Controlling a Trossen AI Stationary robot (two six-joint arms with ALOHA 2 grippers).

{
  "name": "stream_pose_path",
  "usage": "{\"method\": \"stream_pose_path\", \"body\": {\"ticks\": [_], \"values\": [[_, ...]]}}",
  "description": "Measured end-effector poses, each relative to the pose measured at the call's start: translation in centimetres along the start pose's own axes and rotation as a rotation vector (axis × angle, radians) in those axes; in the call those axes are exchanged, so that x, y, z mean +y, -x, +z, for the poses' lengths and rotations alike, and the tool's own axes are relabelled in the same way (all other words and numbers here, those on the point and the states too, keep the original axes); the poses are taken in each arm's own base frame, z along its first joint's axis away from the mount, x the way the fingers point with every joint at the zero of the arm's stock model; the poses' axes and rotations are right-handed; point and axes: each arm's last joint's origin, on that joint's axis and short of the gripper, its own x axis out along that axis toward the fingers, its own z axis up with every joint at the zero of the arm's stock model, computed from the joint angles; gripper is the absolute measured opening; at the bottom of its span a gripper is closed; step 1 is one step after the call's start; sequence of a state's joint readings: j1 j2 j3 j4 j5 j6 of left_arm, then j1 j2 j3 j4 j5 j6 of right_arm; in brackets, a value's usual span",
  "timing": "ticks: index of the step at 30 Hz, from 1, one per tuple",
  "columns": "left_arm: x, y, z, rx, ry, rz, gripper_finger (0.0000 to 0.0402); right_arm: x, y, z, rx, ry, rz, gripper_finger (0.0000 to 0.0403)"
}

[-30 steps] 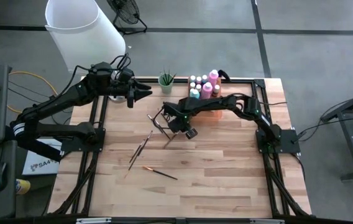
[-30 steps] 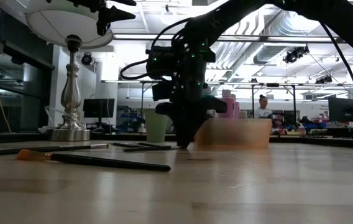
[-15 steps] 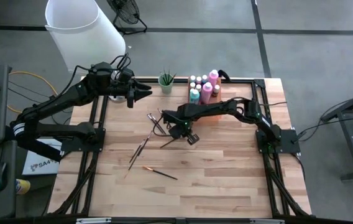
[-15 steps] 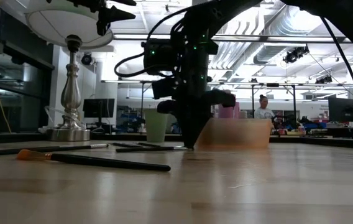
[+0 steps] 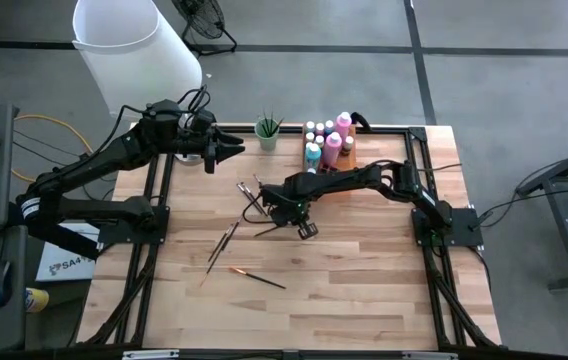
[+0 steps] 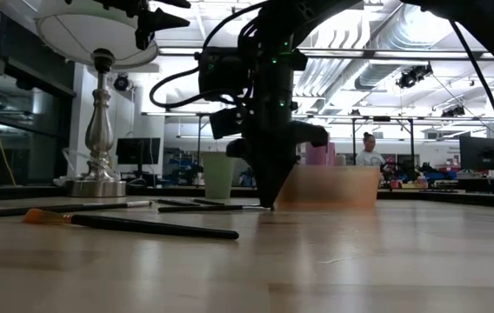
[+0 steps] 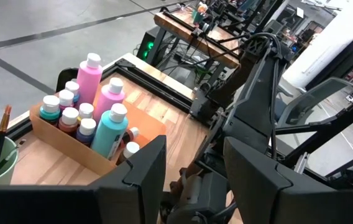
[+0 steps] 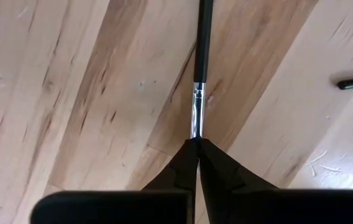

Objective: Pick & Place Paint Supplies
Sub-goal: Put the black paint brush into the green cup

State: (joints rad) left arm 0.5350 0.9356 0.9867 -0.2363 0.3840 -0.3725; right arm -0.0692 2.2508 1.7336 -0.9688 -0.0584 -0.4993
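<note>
A: Two arms are in view; we take the green cup point(image 5: 267, 131) at the far edge of the tabletop point(image 5: 364, 290) as our landmark. Where is the right hand?

B: The right hand point(image 5: 286, 218) is down at the tabletop surface, near the cup on the side toward the tabletop's middle. In the right wrist view its fingers point(image 8: 186, 163) are pressed together, pinching the metal ferrule end of a dark-handled paintbrush point(image 8: 202, 37), which lies flat on the wood.

A: And the left hand?

B: The left hand point(image 5: 232, 147) hangs above the tabletop's far-left corner, just beside the cup. In the left wrist view its fingers point(image 7: 144, 171) stand spread with nothing between them.

A: Where do we find the remaining supplies?

B: The paint bottles point(image 5: 326, 138) stand grouped in a shallow box point(image 7: 71, 147) at the far edge, just beside the cup on the right arm's side; pink and teal bottles rise tallest. A brush with an orange tip point(image 5: 256, 277) lies well apart from the cup, toward the near edge. Another pair of brushes point(image 5: 226, 239) lies between that one and the cup. The white lampshade point(image 5: 134, 48) stands beyond the far-left corner, on the left arm's side of the cup.
</note>
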Motion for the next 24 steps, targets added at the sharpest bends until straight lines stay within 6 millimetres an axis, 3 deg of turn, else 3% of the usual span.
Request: {"method": "stream_pose_path", "body": {"ticks": [13,24], "values": [[0.0,0.0,0.0,0.001,0.0,0.0,0.0159,0.2,1.8,-0.2,-0.013,-0.035,-0.014,0.0003],[0.1,0.0,-0.3,0.024,0.03,0.009,0.0159,0.5,4.8,-0.9,0.004,-0.043,-0.108,0.0003]]}}
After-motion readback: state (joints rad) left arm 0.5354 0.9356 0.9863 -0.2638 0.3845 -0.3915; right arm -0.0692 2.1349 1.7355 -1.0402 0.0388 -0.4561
